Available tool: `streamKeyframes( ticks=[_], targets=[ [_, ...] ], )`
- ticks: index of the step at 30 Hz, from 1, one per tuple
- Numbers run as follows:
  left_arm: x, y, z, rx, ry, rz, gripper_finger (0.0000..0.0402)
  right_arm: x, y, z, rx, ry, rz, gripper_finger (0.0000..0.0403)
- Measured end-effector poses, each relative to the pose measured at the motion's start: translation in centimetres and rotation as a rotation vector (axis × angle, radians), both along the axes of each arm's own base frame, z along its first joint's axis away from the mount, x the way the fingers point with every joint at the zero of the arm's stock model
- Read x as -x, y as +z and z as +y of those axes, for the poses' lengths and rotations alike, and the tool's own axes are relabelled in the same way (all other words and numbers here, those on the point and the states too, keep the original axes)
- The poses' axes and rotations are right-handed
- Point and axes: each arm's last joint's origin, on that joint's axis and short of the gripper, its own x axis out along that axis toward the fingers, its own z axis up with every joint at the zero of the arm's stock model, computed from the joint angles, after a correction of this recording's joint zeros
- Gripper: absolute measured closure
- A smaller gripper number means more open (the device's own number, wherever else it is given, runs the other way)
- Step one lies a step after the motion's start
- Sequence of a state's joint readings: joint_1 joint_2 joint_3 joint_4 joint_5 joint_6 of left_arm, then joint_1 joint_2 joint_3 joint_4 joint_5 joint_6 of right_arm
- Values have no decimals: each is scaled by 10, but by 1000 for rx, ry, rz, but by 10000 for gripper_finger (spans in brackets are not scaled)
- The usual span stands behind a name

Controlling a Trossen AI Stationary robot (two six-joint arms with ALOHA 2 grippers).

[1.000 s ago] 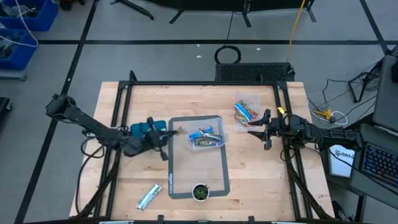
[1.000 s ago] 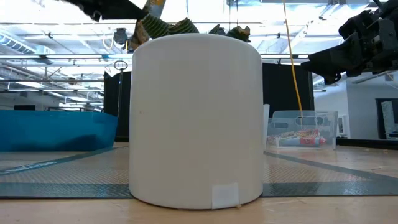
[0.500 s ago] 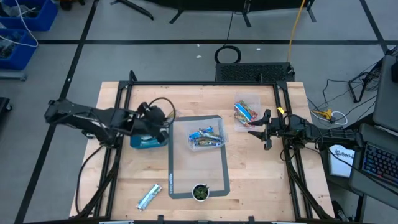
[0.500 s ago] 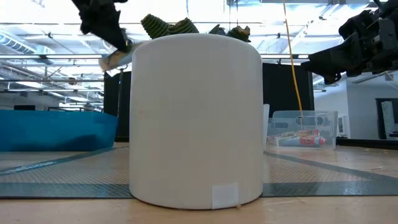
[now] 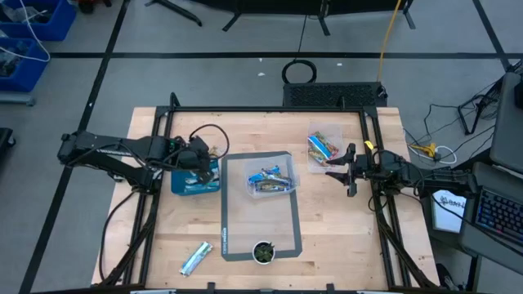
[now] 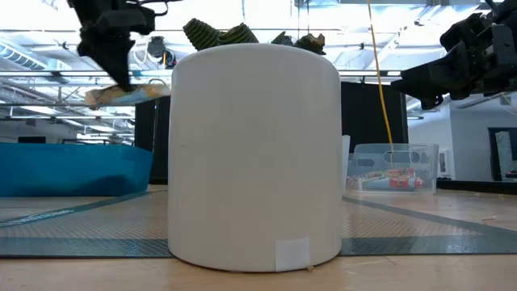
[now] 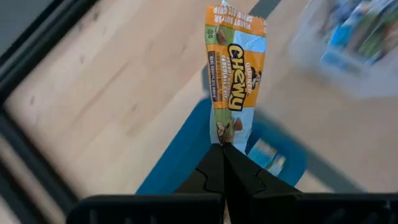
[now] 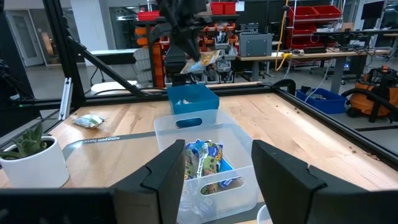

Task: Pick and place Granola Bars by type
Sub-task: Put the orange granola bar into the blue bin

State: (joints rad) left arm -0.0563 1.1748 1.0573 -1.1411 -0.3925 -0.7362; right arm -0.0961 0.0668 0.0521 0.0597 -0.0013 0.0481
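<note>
My left gripper [image 5: 198,157] hangs over the blue bin [image 5: 194,183], shut on a granola bar [image 7: 233,68] in an orange and pale blue wrapper. A pale blue bar [image 7: 264,155] lies in that bin. The clear bin [image 5: 272,181] on the grey mat holds several blue bars. A second clear bin [image 5: 324,145] holds blue and orange-red ones. One silvery bar [image 5: 194,258] lies flat near the table's near edge. My right gripper [image 5: 333,167] waits open at the table's right side, next to the second clear bin. My left gripper pinches the bar by the crimped end of its wrapper [image 7: 225,138], between the two fingertips, coming from above. The bar [image 6: 129,94] is lifted clear above the blue bin and sticks out about level past the fingers.
A white pot [image 6: 254,153] with a small green plant [image 5: 262,251] stands at the mat's near end and fills the low view. A dark metal frame [image 5: 163,122] runs along the table's edges. Bare wood lies to the left and right of the mat.
My left gripper has carried the bar from beside the middle clear bin toward the table's left and a little toward the far edge, to above the blue bin. It has turned as it went and come lower. It has stayed shut on the bar.
</note>
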Motion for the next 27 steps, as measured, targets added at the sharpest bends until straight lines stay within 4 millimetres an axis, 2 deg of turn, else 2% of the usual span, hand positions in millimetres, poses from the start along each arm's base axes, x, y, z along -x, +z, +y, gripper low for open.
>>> streamKeyframes(
  ticks=[6,12,21,27],
  targets=[
    [16,-4,-3,45,87,137,401,0,0,0,0,-1,0,227],
    [20,-9,-12,47,119,150,401,0,0,0,0,-1,0,227],
    [37,-65,-15,131,178,316,401,0,0,0,0,0,0,227],
    [33,-92,-13,229,116,271,401,0,0,0,0,0,0,227]
  ],
)
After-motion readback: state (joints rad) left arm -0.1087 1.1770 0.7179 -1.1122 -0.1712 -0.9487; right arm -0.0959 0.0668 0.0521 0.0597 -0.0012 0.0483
